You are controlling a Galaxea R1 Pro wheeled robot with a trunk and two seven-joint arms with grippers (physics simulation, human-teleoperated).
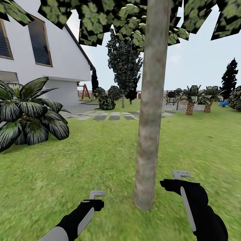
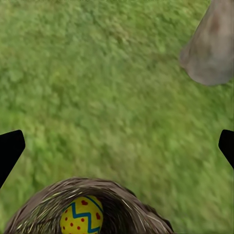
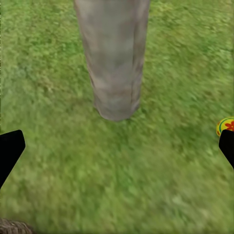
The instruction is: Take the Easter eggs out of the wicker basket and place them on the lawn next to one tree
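- Thick grey-brown mottled tree trunk (image 1: 151,110): rises upright from the short green lawn (image 1: 83,157), between the two arms.
- Left gripper (image 2: 117,146): jaws spread wide, empty, above grass; the brown woven wicker basket (image 2: 126,202) lies beneath it, near the trunk base (image 2: 212,46).
- Yellow Easter egg with blue zigzag and red marks (image 2: 82,215): lies inside the basket.
- Right gripper (image 3: 117,146): jaws spread wide, empty, facing the trunk base (image 3: 114,58).
- Second yellow egg (image 3: 224,125): on the grass near the trunk, partly hidden behind a fingertip.
- Background: white house (image 1: 50,67), grey stepping stones (image 1: 107,117), broad-leaved dark bush (image 1: 30,113).
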